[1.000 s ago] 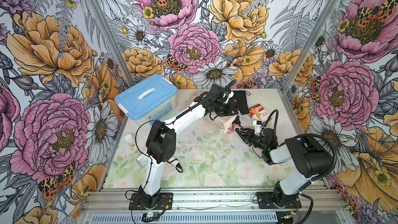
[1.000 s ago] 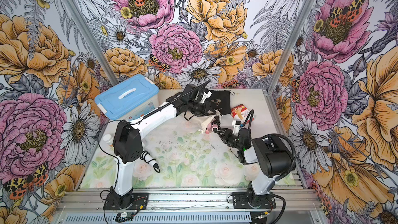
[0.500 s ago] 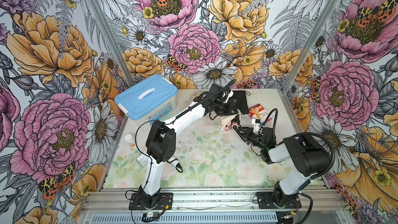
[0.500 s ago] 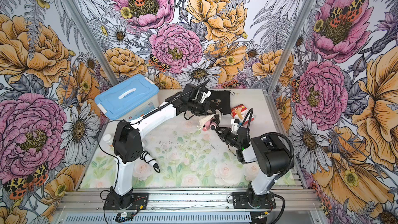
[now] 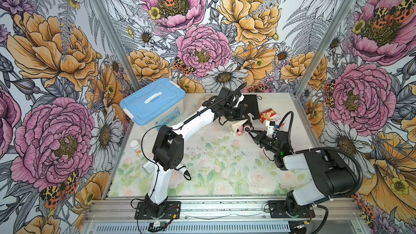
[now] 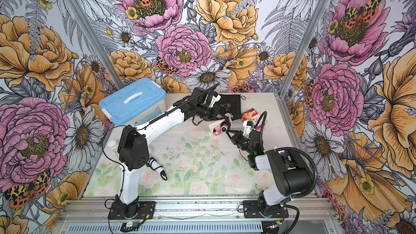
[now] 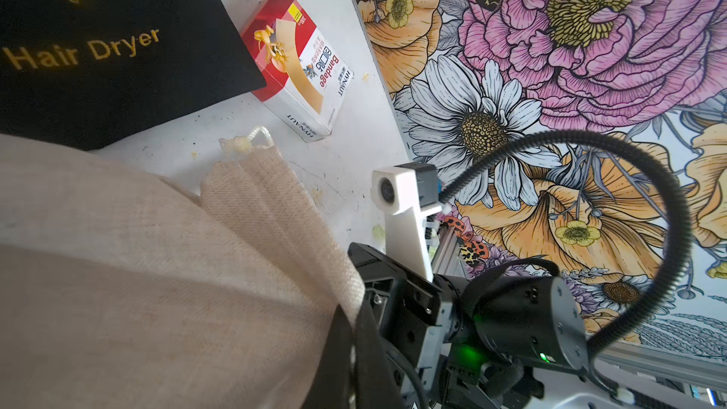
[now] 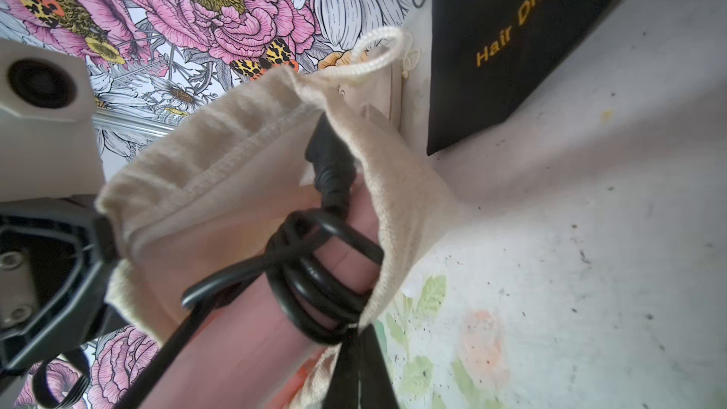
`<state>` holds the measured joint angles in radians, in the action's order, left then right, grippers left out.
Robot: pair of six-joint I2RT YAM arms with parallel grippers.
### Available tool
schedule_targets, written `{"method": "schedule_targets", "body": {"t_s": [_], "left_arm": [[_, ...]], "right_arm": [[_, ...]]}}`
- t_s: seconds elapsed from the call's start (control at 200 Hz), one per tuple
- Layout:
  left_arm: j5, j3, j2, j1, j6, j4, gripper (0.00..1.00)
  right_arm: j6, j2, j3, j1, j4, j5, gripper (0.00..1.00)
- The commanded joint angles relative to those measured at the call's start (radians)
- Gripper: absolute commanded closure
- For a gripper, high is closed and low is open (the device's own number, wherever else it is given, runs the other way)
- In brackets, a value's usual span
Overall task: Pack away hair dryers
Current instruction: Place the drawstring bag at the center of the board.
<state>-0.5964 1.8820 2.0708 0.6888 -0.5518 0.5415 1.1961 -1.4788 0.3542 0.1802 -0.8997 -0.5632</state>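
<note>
**Tight quarters at the far right.** Both arms meet toward the far right of the flower-printed table (image 5: 225, 176). A flat black cloth pouch (image 5: 251, 103) lies just behind them by the far edge, and a red-and-white bandage box (image 5: 267, 114) sits just beside them, near the right wall.

The near half of the table lies open. A blue-lidded plastic box (image 5: 153, 102) fills the far left corner, a white pill bottle (image 5: 135, 145) stands along the left edge, and a white hair dryer (image 6: 154, 165) is partly hidden under the left arm's elbow.

The left gripper (image 5: 247, 118) is clamped on the rim of a beige cloth drawstring pouch (image 5: 236, 126), held up at the mouth. The pink plastic hair dryer (image 5: 242, 129) sits partway in that mouth, with its black-cord-wound end inside. The right gripper (image 5: 250, 132) has its jaws closed at the pouch's rim, just beside the dryer. Whether they pinch cloth cannot be told.
</note>
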Motion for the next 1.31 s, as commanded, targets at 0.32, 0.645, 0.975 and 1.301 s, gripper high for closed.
{"method": "schedule_targets", "body": {"t_s": [0.32, 0.645, 0.975, 1.301], "left_arm": [[-0.037, 0.037, -0.037, -0.04, 0.011, -0.046, 1.0], [-0.034, 0.034, -0.085, -0.064, 0.017, -0.044, 1.0], [-0.019, 0.008, -0.228, -0.073, 0.033, -0.044, 1.0], [-0.01, -0.067, -0.188, -0.105, 0.045, -0.049, 1.0]], "right_arm": [[-0.347, 0.383, 0.248, 0.007, 0.69, 0.08, 1.0], [-0.478, 0.424, 0.383, 0.02, 0.885, 0.085, 1.0], [-0.55, 0.319, 0.425, 0.008, 0.925, 0.114, 1.0], [-0.589, 0.359, 0.656, 0.011, 1.032, 0.087, 1.0]]}}
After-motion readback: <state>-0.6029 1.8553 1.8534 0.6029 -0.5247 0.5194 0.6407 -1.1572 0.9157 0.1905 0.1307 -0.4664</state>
